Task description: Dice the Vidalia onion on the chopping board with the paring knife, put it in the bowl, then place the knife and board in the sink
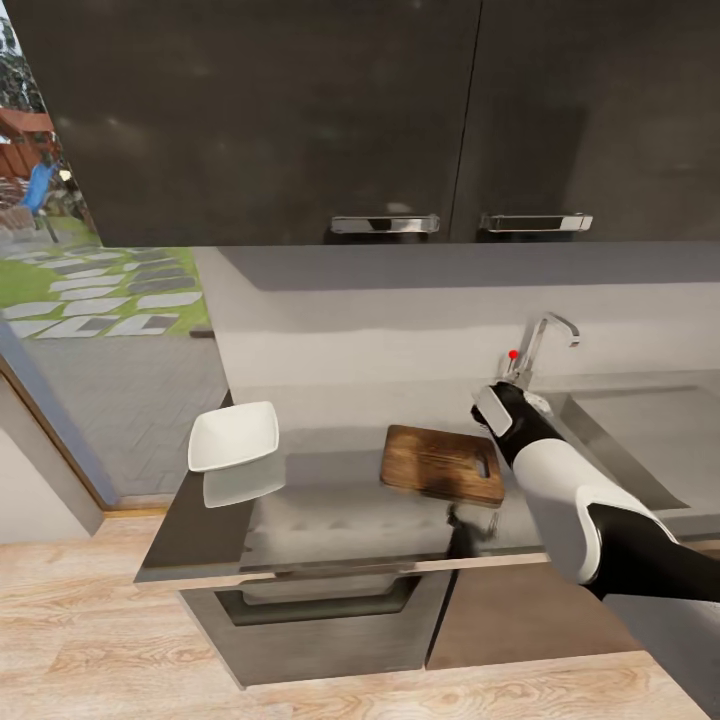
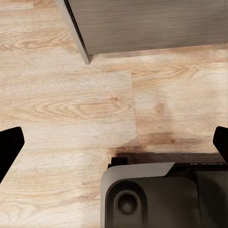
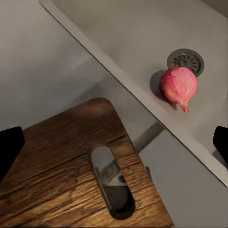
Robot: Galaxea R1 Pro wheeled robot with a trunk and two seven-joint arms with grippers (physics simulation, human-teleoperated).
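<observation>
The dark wooden chopping board (image 1: 443,463) lies on the grey countertop (image 1: 330,505), its handle hole (image 3: 113,183) toward the sink (image 1: 655,440). A pinkish-red onion (image 3: 178,86) rests in the basin beside the round drain (image 3: 185,61). The white squarish bowl (image 1: 233,436) sits at the counter's left end. My right arm (image 1: 560,480) reaches over the board's sink-side end. There my right gripper (image 3: 114,145) hangs open and holds nothing. My left gripper (image 2: 114,142) is open above the wooden floor. The paring knife is out of view.
The chrome tap (image 1: 540,345) with its red dot stands behind the sink's left corner. Dark wall cabinets (image 1: 300,120) hang above the counter. An oven front (image 1: 320,610) sits below it. My own base (image 2: 156,194) is under the left gripper. A glass opening (image 1: 90,300) lies left.
</observation>
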